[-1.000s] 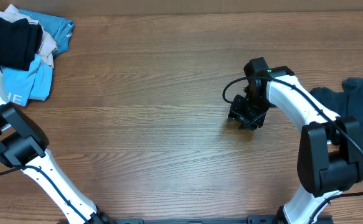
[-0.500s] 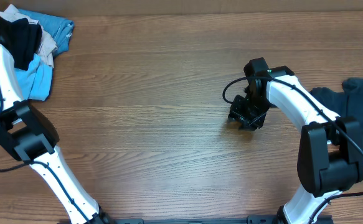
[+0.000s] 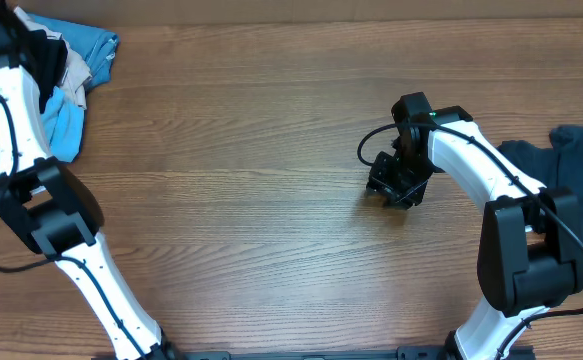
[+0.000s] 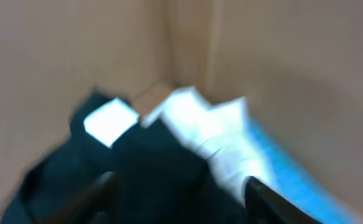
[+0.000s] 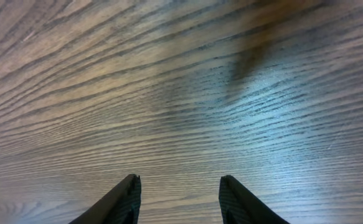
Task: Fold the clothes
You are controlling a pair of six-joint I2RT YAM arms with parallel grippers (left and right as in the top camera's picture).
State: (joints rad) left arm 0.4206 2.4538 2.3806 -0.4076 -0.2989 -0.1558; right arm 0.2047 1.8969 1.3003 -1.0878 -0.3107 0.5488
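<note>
A heap of clothes (image 3: 83, 52) lies at the table's back left corner: blue pieces, a pale one and a black garment (image 3: 45, 52). My left arm reaches over it, and the left gripper (image 4: 181, 194) shows blurred in the left wrist view, its fingers wide apart over the dark cloth (image 4: 137, 168) with white and blue fabric (image 4: 231, 149) beside it. A dark navy garment (image 3: 571, 175) lies at the right edge. My right gripper (image 3: 391, 186) hovers over bare wood at mid-table, open (image 5: 178, 199) with nothing between its fingers.
The wooden table (image 3: 241, 200) stretches between the heap and the navy garment. The right arm's cable (image 3: 371, 145) loops beside its wrist. A tan wall (image 4: 281, 62) rises behind the heap.
My left arm has swung up over the heap toward the back left corner, and its jaws have spread apart. The right arm has not moved.
</note>
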